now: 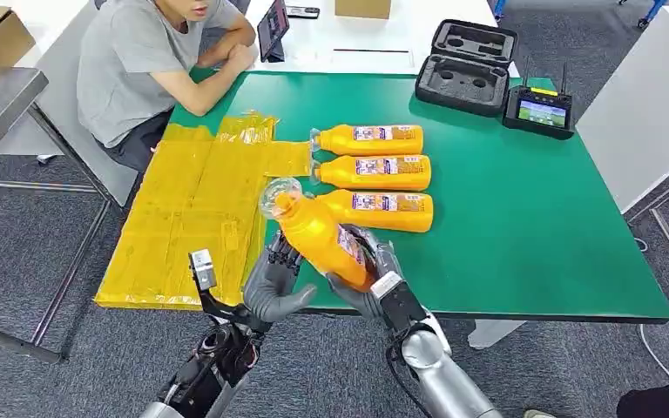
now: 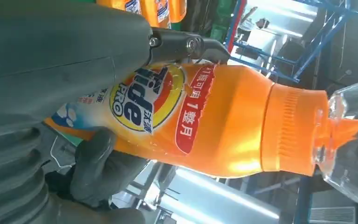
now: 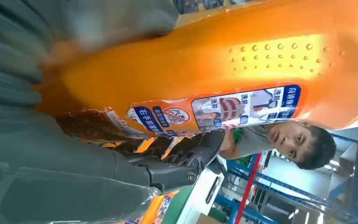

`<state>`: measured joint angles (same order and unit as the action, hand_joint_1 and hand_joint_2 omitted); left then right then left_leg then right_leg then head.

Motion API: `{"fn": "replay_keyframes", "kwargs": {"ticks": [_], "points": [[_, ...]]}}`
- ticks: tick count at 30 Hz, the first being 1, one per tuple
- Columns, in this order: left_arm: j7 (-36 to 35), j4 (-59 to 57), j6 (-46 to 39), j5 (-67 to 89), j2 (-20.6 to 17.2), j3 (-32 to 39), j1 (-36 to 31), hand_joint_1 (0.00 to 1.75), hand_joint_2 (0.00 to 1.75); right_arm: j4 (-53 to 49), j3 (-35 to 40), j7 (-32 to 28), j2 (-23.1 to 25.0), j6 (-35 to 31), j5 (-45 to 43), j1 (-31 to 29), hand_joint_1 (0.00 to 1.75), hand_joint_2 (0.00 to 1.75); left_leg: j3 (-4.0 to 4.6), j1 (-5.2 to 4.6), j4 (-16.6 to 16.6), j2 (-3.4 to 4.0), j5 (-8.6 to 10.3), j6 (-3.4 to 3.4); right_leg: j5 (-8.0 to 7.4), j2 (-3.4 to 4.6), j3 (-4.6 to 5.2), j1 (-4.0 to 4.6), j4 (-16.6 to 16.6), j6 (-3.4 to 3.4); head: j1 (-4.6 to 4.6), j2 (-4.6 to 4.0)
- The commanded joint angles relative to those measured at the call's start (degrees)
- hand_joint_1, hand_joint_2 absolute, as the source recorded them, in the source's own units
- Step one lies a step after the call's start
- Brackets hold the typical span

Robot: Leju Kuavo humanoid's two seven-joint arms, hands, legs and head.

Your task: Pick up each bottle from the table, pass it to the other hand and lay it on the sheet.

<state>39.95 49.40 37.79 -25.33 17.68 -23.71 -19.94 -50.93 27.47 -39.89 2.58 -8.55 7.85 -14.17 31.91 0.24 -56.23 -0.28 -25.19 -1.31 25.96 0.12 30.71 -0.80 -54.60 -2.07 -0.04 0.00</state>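
Seated person, open black foam case, controller with screen.

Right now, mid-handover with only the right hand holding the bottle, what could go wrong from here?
1. The raised bottle is held by the right hand alone near its base; releasing too early could let its heavy end tip and drop.
2. Three bottles lie right behind it on the table; a swing could knock them.
3. The yellow sheet looks wrinkled, so a laid bottle might roll.
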Motion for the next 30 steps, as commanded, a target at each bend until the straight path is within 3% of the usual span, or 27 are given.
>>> {"fn": "replay_keyframes", "kwargs": {"ticks": [1, 30], "points": [[0.0, -4.0, -2.0, 0.9, -0.8, -1.7, -3.1, 0.00, 1.75, 4.1, 4.1, -0.1, 1.1, 0.7, -0.2, -3.6, 1.75, 1.75, -0.05, 0.02, -0.1, 0.14, -0.05, 0.06, 0.01, 0.11, -0.02, 0.03, -0.1, 0.09, 0.00, 0.00], [0.0, -5.2, -5.0, 1.6, -0.4, -0.4, -3.8, 0.00, 1.75, 5.2, 7.2, -0.1, 1.8, 1.0, 0.1, -4.2, 1.75, 1.75, -0.02, -0.01, 0.0, 0.03, 0.00, 0.03, 0.00, 0.00, -0.01, 0.00, 0.0, 0.05, 0.00, 0.00]]}}
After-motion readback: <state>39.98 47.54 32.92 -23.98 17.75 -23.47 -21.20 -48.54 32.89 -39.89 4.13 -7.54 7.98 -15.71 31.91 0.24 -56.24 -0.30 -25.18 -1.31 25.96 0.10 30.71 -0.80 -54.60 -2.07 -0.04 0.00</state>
